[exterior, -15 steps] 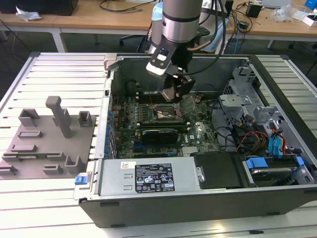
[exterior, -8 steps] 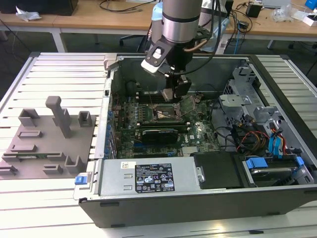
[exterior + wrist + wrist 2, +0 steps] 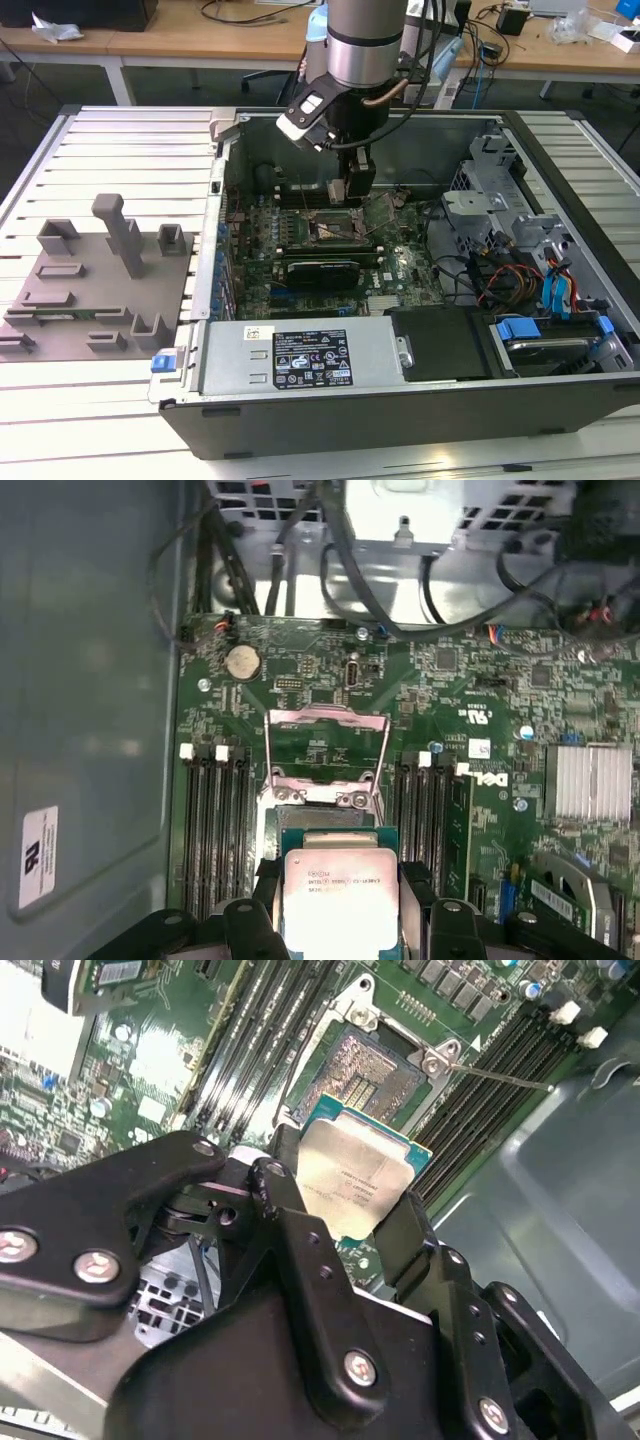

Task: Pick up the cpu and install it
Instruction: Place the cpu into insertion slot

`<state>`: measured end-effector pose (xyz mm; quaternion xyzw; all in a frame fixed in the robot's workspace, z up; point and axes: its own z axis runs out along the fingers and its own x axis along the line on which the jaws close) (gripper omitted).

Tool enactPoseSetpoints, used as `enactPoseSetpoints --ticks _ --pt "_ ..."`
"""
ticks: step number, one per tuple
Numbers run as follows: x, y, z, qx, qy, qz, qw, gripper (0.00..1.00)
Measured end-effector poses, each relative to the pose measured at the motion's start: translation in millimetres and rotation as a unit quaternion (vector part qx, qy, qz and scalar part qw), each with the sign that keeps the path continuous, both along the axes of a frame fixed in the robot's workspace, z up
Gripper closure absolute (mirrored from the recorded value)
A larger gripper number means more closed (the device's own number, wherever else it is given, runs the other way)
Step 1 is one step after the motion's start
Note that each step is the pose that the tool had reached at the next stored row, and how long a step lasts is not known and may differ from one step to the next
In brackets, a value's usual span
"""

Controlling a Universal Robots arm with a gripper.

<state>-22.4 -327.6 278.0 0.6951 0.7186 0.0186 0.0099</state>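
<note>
Hand (image 3: pixel 345 1208) closed on cpu (image 3: pixel 352 1172), gripping two opposite edges. Cpu: flat square, pale silvery lid, faint print, thin green rim. Held just above open socket (image 3: pixel 378 1068) on motherboard (image 3: pixel 470 690), not seated.

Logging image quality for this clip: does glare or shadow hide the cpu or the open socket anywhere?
Second wrist view: glare bleaches a patch of the motherboard, but the cpu is evenly lit. First wrist view: the cpu looks pale and slightly washed. Exterior view: the socket lies in shade, dim yet visible.
</note>
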Motion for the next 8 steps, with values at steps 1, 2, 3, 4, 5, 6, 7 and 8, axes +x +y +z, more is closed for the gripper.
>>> enactPoseSetpoints --ticks 1,2,3,4,5,6,7,8 --pt "0.0 0.0 0.0 0.0000 0.0000 0.000 1.0000 0.45" --pt "0.0 0.0 -0.1 0.0001 0.0000 0.000 1.0000 0.45" --pt "0.0 0.0 -0.1 0.0001 0.0000 0.000 1.0000 0.45" --pt "-0.1 0.0 -0.1 0.0001 -0.0001 0.000 1.0000 0.45" --pt "-0.1 0.0 -0.1 0.0001 0.0000 0.000 1.0000 0.45" --pt "-0.1 0.0 -0.1 0.0001 -0.0001 0.000 1.0000 0.45" --pt "-0.2 0.0 -0.1 0.0001 -0.0001 0.000 1.0000 0.45" --pt "-0.2 0.0 -0.1 0.0001 -0.0001 0.000 1.0000 0.45"
